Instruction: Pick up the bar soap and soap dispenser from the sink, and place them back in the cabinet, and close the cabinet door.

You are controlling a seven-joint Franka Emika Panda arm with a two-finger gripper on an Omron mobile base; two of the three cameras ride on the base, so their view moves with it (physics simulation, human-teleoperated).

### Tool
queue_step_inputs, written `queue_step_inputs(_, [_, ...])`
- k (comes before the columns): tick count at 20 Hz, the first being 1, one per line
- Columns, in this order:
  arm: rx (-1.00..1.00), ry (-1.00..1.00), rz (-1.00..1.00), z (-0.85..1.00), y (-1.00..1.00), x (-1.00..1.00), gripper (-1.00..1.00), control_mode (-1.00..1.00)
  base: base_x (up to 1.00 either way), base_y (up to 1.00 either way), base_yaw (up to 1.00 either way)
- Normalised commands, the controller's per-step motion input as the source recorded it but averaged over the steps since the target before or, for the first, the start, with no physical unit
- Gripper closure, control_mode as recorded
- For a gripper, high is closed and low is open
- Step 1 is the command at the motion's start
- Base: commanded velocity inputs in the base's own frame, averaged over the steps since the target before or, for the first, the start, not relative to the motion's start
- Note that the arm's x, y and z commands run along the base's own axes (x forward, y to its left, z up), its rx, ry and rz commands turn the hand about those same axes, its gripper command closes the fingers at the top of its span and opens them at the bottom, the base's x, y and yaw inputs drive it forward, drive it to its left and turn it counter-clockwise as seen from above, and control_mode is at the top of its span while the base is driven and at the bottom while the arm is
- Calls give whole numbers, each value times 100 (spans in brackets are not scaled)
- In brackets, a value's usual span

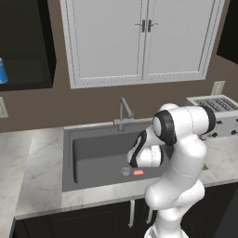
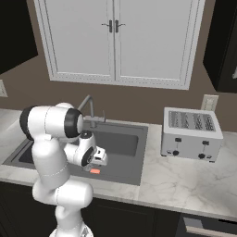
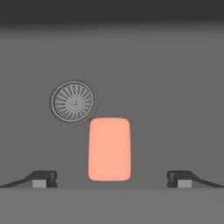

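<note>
The bar soap (image 3: 109, 148), a flat orange-red block, lies on the floor of the dark grey sink (image 3: 175, 87) right beside the round drain (image 3: 72, 101). My gripper (image 3: 111, 179) hangs open above it, one fingertip (image 3: 43, 179) on each side of the soap and not touching it. From the base, the soap (image 1: 138, 172) (image 2: 95, 171) shows just under my lowered hand (image 2: 96, 159). A blue bottle with a white part, apparently the soap dispenser (image 1: 2, 70), stands on the shelf of the open dark cabinet (image 1: 28, 46), cut off by the frame edge.
The slim faucet (image 1: 123, 111) rises behind the sink basin (image 1: 93, 153). A silver toaster (image 2: 190, 134) sits on the marble counter (image 2: 185, 180) to the right. White panelled double doors (image 1: 139, 37) hang above the sink. Dark cabinets flank them.
</note>
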Motion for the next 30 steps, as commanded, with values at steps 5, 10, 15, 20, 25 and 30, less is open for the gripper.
queue_step_inputs(5, [0, 0, 0, -16, 0, 8, -100, -100, 0, 0, 0])
queue_step_inputs(10, [0, 0, 0, -16, 0, 6, -100, -100, 0, 0, 0])
queue_step_inputs(15, [0, 0, 0, -15, 0, 2, -100, -100, 0, 0, 0])
queue_step_inputs(20, [0, 0, 0, -14, 0, 0, -100, -100, 0, 0, 0])
queue_step_inputs(25, [0, 0, 0, -17, 0, 0, -100, -100, 0, 0, 0])
queue_step_inputs(30, [0, 0, 0, -17, 0, 0, -100, -100, 0, 0, 0])
